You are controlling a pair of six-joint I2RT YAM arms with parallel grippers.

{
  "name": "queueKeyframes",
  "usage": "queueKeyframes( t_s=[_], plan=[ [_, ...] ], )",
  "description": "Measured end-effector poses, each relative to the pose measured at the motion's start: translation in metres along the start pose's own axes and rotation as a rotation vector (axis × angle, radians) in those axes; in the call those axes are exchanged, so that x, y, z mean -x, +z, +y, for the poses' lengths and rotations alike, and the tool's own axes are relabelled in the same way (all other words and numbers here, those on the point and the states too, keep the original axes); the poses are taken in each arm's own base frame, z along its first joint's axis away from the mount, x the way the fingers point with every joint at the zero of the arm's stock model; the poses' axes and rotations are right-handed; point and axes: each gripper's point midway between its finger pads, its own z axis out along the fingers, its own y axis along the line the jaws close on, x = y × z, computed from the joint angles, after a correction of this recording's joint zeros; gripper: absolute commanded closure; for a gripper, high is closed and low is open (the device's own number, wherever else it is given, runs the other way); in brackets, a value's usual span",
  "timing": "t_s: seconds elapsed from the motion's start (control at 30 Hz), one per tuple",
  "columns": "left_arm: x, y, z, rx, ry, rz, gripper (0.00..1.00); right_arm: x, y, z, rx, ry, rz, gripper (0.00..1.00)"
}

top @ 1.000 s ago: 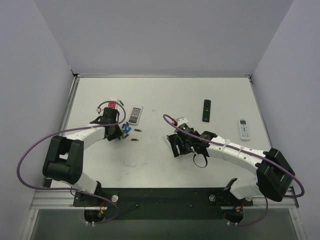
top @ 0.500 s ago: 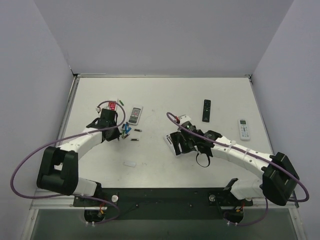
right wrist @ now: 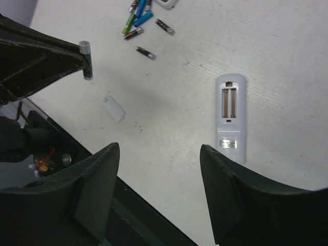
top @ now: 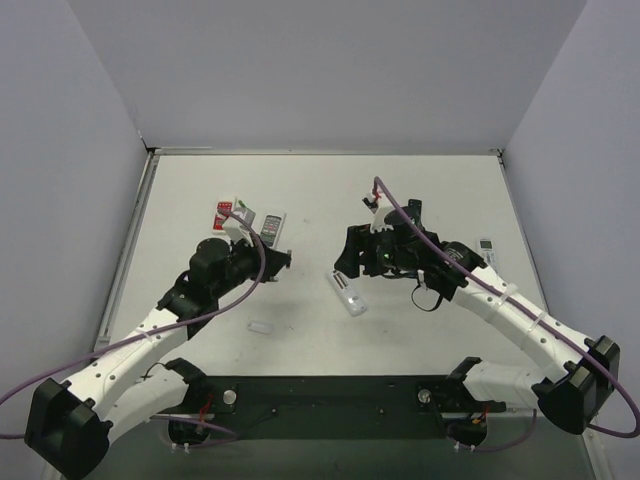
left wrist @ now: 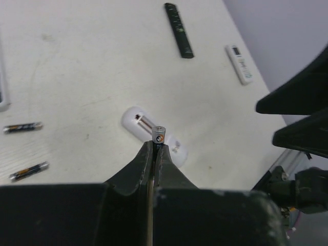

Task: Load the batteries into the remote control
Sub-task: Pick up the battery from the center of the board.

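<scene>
The white remote control (top: pixel 348 293) lies back up on the table, its empty battery recess (right wrist: pixel 229 101) open. It also shows in the left wrist view (left wrist: pixel 134 119). My left gripper (left wrist: pixel 155 146) is shut on one small battery (left wrist: pixel 159 136) and holds it upright in the air to the left of the remote; the right wrist view shows that battery too (right wrist: pixel 85 59). My right gripper (right wrist: pixel 160 148) is open and empty, raised above the table near the remote. Other batteries (right wrist: pixel 137 19) lie in a loose cluster, with single ones nearby (right wrist: pixel 146 52).
The small white battery cover (top: pixel 261 327) lies near the front. A grey remote (top: pixel 271 229) and a red item (top: pixel 222 213) sit at the back left. A black remote (left wrist: pixel 179 31) and a white remote with a display (top: pixel 487 245) lie at the right.
My left gripper has left the battery cluster with one battery and swung right toward the remote. My right gripper has lifted off the remote and moved back, leaving it uncovered.
</scene>
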Motion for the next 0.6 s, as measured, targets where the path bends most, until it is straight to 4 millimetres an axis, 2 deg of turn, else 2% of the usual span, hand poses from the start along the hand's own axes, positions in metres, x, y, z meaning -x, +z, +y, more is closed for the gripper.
queueKeyframes(
  t_s=[0.17,0.3,0.47,0.6],
  plan=[
    [0.006,-0.004,-0.056,-0.217,0.048,-0.038,1.0,0.016,-0.011,0.026,0.109,0.072,-0.004,0.54],
    [0.002,-0.009,-0.088,-0.336,0.085,-0.041,1.0,0.025,-0.018,0.042,0.185,0.134,-0.006,0.62],
    [-0.007,-0.01,-0.115,-0.428,0.116,-0.023,1.0,0.035,-0.023,0.056,0.265,0.207,-0.016,0.66],
    [-0.009,-0.011,-0.127,-0.47,0.138,-0.025,1.0,0.04,-0.025,0.064,0.307,0.237,-0.02,0.7]
  ],
)
